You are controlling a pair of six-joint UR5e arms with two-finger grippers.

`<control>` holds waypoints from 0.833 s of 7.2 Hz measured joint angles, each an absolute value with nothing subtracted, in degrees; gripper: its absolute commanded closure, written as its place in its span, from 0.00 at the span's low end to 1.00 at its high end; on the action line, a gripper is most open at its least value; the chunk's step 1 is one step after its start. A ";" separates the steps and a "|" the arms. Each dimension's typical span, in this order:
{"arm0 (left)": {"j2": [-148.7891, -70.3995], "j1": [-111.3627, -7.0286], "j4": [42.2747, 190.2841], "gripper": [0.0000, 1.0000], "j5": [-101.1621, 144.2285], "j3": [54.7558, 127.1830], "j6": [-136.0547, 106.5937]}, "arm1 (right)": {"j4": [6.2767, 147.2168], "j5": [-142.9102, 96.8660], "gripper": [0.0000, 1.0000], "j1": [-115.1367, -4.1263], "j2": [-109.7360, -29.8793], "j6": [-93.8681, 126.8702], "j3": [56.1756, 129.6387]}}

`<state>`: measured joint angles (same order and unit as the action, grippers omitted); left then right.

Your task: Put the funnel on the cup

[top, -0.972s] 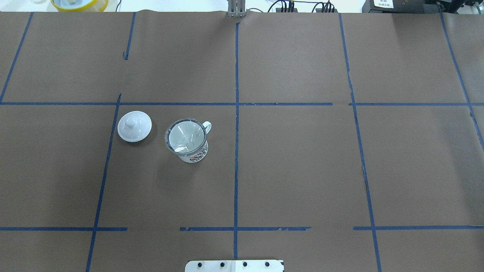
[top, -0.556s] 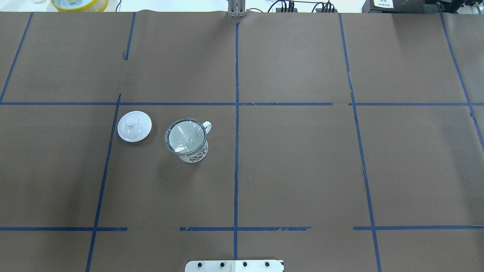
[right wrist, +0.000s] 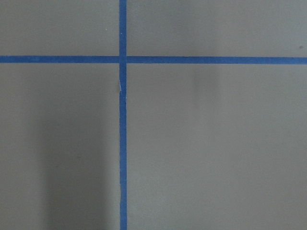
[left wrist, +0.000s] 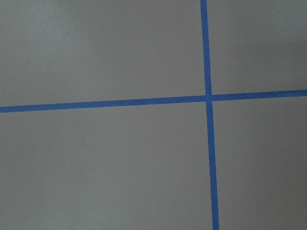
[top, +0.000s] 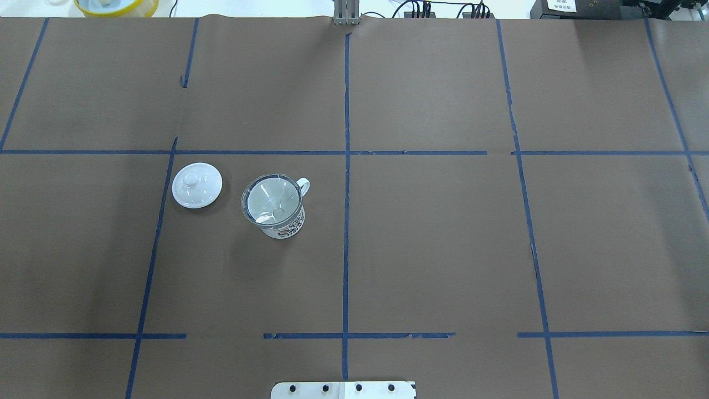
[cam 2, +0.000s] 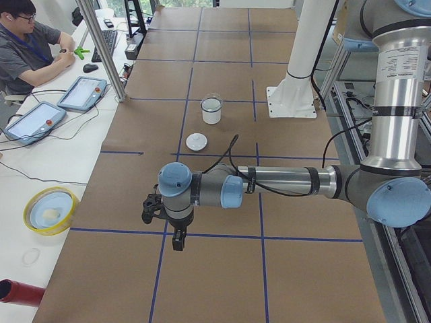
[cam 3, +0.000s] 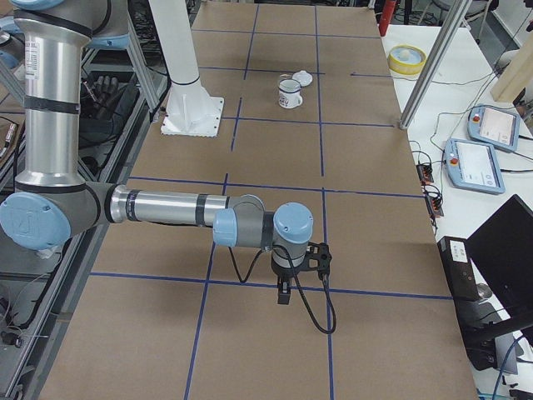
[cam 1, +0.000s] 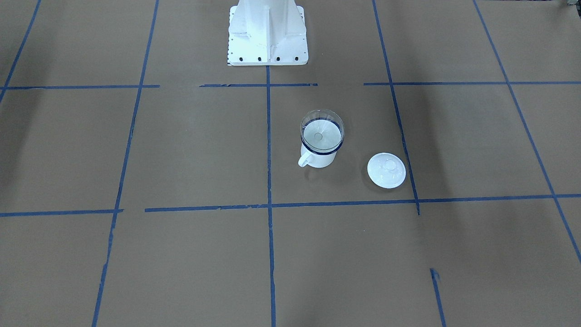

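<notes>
The clear funnel [top: 272, 198] sits upright in the mouth of the white mug [top: 286, 229], its rim resting on the mug's dark blue rim [cam 1: 320, 151]. The cup's handle [cam 1: 304, 160] points to the robot's right and away from it. Both also show small in the exterior left view [cam 2: 211, 109] and the exterior right view [cam 3: 290, 92]. My left gripper [cam 2: 178, 240] hangs far from the cup, over the table's left end. My right gripper [cam 3: 283, 293] hangs over the right end. I cannot tell whether either is open or shut. Both wrist views show only brown paper and blue tape.
A flat white lid with a knob [top: 196, 185] lies on the table just left of the cup. The robot's white base [cam 1: 268, 34] stands at the near edge. A yellow bowl [cam 2: 50, 210] and an operator [cam 2: 27, 50] with tablets are beyond the table's far side.
</notes>
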<state>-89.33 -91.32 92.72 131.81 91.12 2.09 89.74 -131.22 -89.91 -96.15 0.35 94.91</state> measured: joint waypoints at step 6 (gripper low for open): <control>-89.30 -91.32 92.47 0.00 138.60 91.32 1.93 | 89.74 -131.22 0.00 -89.91 -96.15 0.35 94.92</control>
<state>-89.30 -91.32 92.47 138.60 91.32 1.93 89.74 -131.22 -89.91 -96.15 0.35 94.92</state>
